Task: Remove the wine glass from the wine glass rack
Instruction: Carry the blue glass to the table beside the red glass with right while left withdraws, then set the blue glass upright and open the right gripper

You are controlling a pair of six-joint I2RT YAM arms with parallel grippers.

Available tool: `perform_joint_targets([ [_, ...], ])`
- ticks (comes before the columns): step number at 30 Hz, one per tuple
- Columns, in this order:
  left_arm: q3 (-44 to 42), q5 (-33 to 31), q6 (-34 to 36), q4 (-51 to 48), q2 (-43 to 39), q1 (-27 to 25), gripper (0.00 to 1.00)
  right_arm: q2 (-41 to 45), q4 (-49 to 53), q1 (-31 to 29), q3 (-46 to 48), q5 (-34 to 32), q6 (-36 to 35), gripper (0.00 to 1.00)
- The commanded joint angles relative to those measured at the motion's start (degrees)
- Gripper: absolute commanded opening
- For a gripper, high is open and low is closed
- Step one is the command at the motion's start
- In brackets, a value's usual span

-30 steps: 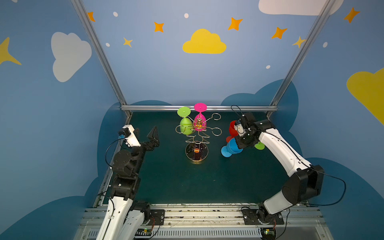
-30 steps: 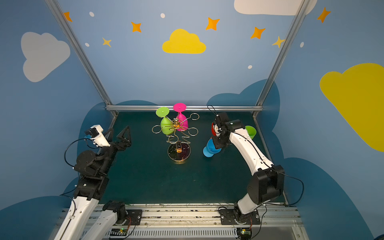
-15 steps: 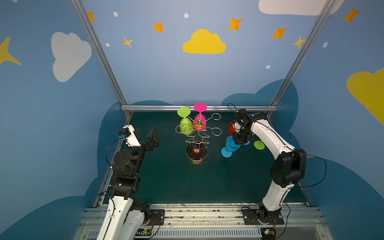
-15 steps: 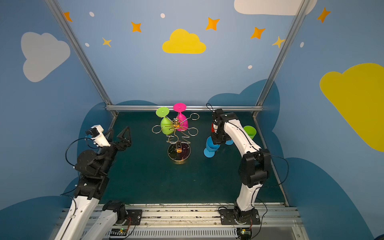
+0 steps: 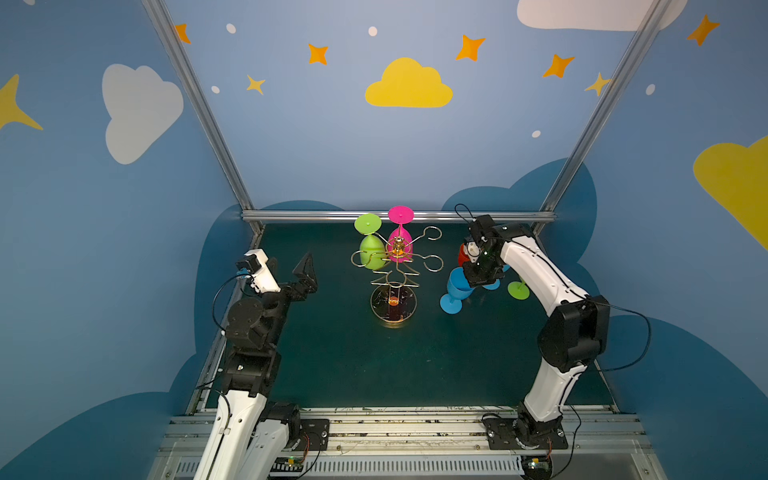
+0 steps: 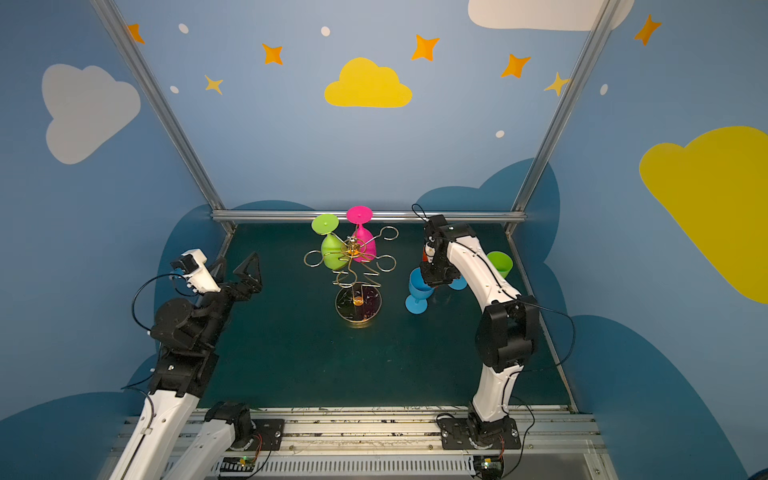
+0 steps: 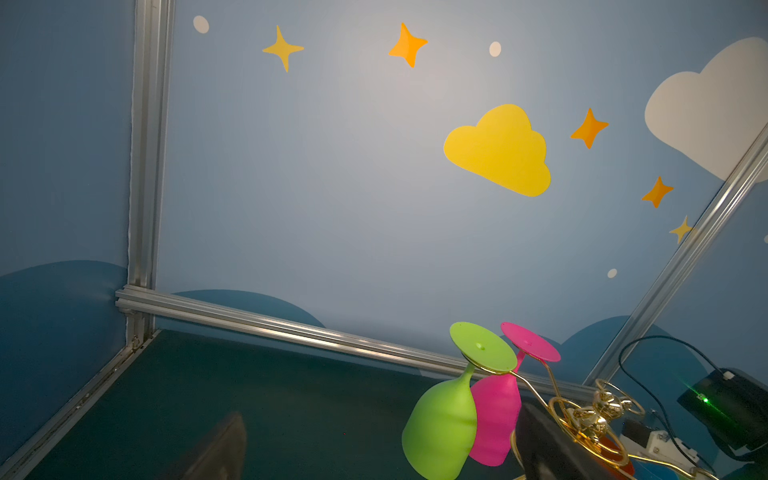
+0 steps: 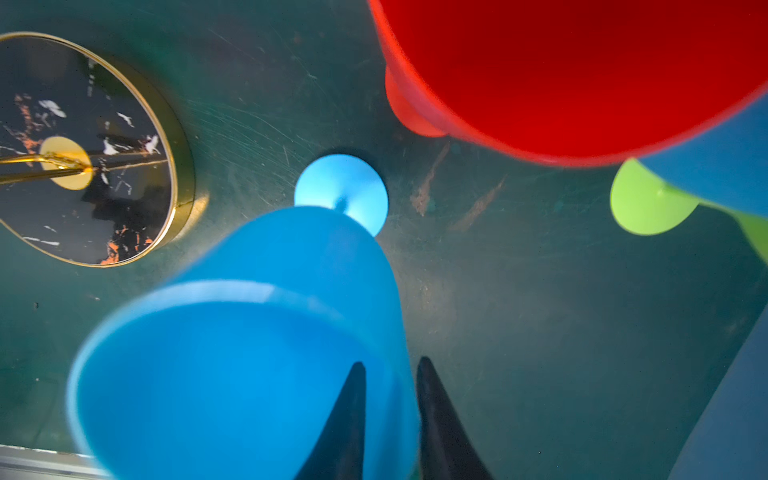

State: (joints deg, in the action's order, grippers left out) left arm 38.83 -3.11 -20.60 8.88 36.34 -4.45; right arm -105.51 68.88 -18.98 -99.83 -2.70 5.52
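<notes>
right wrist view: blue glass (image 8: 232,374) rim blurred, cut off by the edge; right gripper (image 8: 391,374) straddles it, contact unclear. in both top views red glass (image 5: 462,254) mostly behind right arm (image 5: 536,270).

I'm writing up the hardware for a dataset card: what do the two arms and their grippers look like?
The left arm and right arm have white links with black joints and looping black cables. The left gripper and right gripper carry black, pointed triangular fingers. A white camera housing sits at the left wrist.
</notes>
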Motion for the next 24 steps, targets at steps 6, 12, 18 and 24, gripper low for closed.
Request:
perform_joint_targets([
  [6,0.41,-0.74,-1.02,-0.95,0.19,0.45,1.00,4.67,0.05,0.83,-1.77,4.19,0.34,0.38],
  [12,6.48,-0.74,-5.91,-11.55,5.86,2.46,0.98,11.51,-2.42,1.76,-0.54,9.26,1.43,0.53],
  [18,12.82,21.24,-15.17,-15.07,15.11,8.86,0.94,23.29,-9.78,2.32,7.04,13.14,1.40,0.71],
  [24,16.45,33.08,-19.61,-11.51,22.43,10.33,0.91,43.54,-32.23,2.89,28.03,17.39,6.08,0.80],
])
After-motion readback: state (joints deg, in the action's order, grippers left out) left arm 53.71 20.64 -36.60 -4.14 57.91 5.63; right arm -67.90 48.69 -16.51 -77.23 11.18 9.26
